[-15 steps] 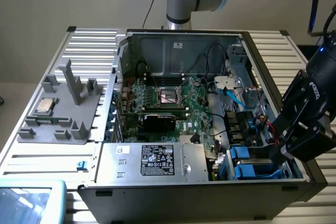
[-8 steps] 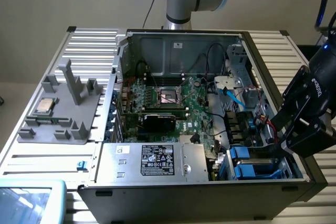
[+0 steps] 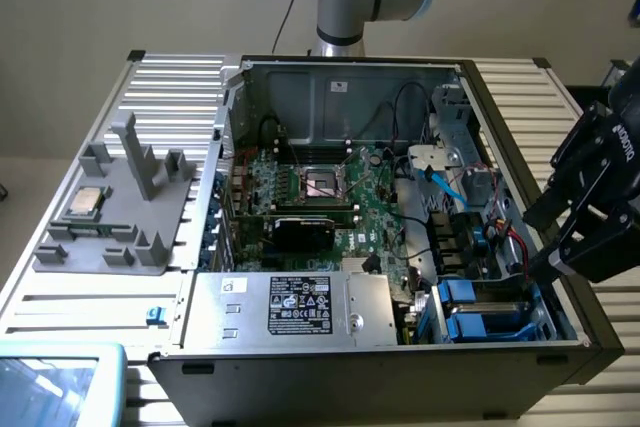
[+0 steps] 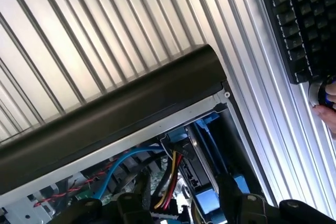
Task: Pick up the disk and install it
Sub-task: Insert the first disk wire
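Observation:
My black gripper (image 3: pixel 541 244) hangs over the right wall of the open computer case (image 3: pixel 560 342), tilted toward the inside. Its fingers (image 4: pixel 131 205) stand apart with only cables and the bay showing between them, so it is open and holds nothing. Just below and inside the wall, the drive bay at the case's front right corner holds bright blue carrier rails and tabs (image 3: pixel 470 309), also seen as blue carrier parts (image 4: pixel 206 201) in the wrist view. These look like the disk's carrier. I cannot make out the disk's grey face or its label.
A large silver box with a black label (image 3: pixel 300 307) fills the case's front. Behind it lies the green motherboard (image 3: pixel 335 197). Blue, red and yellow cables (image 4: pixel 167 179) run beside the bay. A grey fixture with a small silver chip (image 3: pixel 85 204) sits on the ribbed table at the exterior view's left. A black keyboard (image 4: pixel 299 19) lies outside the case.

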Motion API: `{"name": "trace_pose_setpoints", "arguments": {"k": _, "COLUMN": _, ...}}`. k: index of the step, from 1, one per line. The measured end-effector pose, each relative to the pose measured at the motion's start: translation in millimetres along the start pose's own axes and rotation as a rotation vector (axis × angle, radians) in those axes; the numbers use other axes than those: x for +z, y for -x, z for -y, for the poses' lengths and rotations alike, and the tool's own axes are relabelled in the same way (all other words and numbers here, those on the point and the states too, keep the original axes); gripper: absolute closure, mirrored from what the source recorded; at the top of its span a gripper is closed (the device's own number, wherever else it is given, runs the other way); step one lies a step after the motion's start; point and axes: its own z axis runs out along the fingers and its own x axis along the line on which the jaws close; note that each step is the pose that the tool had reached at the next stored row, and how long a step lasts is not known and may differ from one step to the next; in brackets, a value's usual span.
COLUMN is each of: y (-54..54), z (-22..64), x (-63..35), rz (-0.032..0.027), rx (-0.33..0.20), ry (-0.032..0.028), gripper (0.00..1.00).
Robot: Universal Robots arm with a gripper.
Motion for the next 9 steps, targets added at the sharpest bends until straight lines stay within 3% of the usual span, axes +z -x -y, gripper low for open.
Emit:
{"name": "trace_pose_setpoints", "arguments": {"k": 5, "y": 0.7, "z": 5.1, "x": -20.2, "rz": -0.0012, "rx": 0.003, "ry": 0.0003, "gripper": 0.37}}
{"name": "trace_pose_setpoints", "arguments": {"k": 9, "y": 0.7, "z": 5.4, "x": -21.5, "rz": -0.0023, "rx": 0.007, "ry": -0.0001, "gripper": 0.37}}
